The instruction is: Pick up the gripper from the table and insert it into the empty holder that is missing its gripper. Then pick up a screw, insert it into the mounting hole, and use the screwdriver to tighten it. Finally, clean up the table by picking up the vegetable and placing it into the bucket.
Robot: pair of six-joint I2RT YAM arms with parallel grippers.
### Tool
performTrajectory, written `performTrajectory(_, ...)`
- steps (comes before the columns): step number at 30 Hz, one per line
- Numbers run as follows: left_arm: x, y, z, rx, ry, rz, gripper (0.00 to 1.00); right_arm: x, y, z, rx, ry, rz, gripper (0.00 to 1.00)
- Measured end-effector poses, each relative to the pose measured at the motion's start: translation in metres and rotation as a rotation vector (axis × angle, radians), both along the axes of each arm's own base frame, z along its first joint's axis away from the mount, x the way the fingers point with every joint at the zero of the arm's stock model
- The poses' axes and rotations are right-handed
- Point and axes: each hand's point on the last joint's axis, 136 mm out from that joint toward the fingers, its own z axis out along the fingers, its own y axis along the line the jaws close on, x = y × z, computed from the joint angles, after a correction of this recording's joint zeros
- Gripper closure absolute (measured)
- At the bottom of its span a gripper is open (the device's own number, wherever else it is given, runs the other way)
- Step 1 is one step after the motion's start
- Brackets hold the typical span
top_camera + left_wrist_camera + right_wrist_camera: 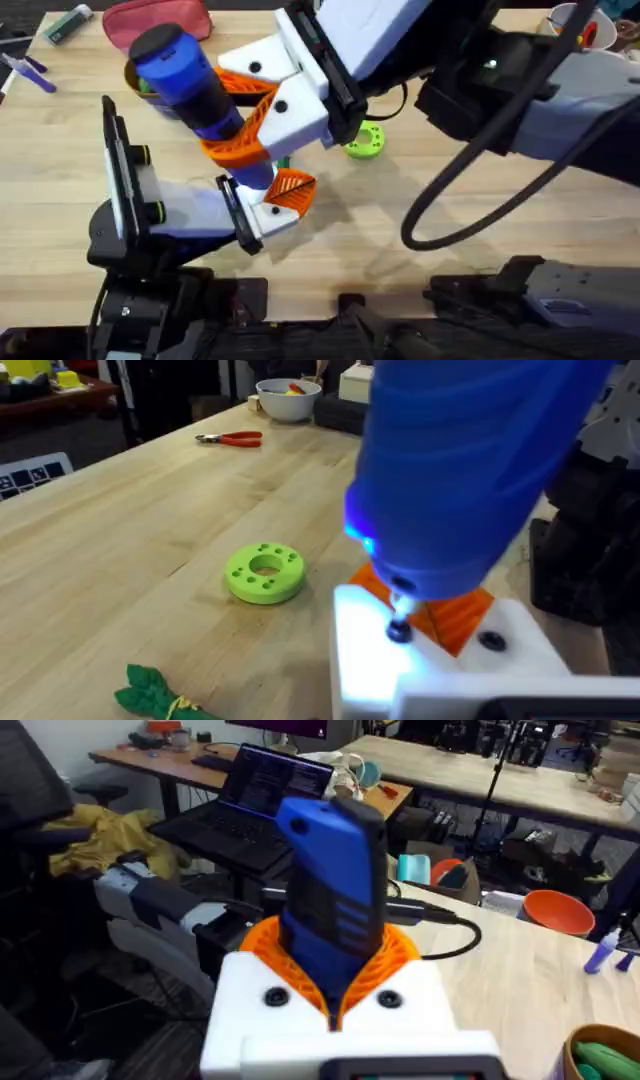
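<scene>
The right gripper [250, 115], its white angular shell looming large close under the overhead lens, is clamping its orange ribbed pads [240, 152] around the screwdriver [190, 80]. This is a smooth blue pen-shaped barrel with a black cap, leaning toward 11 o'clock. In the right wrist view the barrel [330, 890] is standing squeezed between the two pads.

At 6 o'clock from that grip, the left gripper [270, 205] is reaching in from its base. Whether its fingers are apart or together I cannot tell. The holder [500, 660], a glossy white plastic mount, is carrying the gripper [455, 622], an orange wedge. The screwdriver's thin metal bit [398, 605] is pressing down on a small dark screw [398, 630] in the mount, and a blue light is glowing on the barrel's lower rim.

A round lime-green disc [365, 140] with a centre hole is lying at 3 o'clock from the right gripper. The vegetable [160, 695], a leafy dark-green bundle with a yellowish band, is lying flat near it.

The table [480, 230] is pale jointed wood. A pink pouch [155, 22] is sitting at 12 o'clock from the screwdriver, and purple markers [30, 70] at 9 o'clock. Red-handled pliers [230, 438] and a white bowl [288, 398] are resting farther off. Beyond the table an open laptop [265, 780] is glowing, its text too small to read.
</scene>
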Motion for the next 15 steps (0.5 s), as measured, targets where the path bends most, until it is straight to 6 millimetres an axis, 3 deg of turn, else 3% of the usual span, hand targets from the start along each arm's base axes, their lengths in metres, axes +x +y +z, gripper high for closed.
performTrajectory(15,-0.0001,0.0000,0.0000,0.000,0.001,0.000,0.980,-0.0012,0.0045,-0.0052,-0.006,0.002,0.007,0.976)
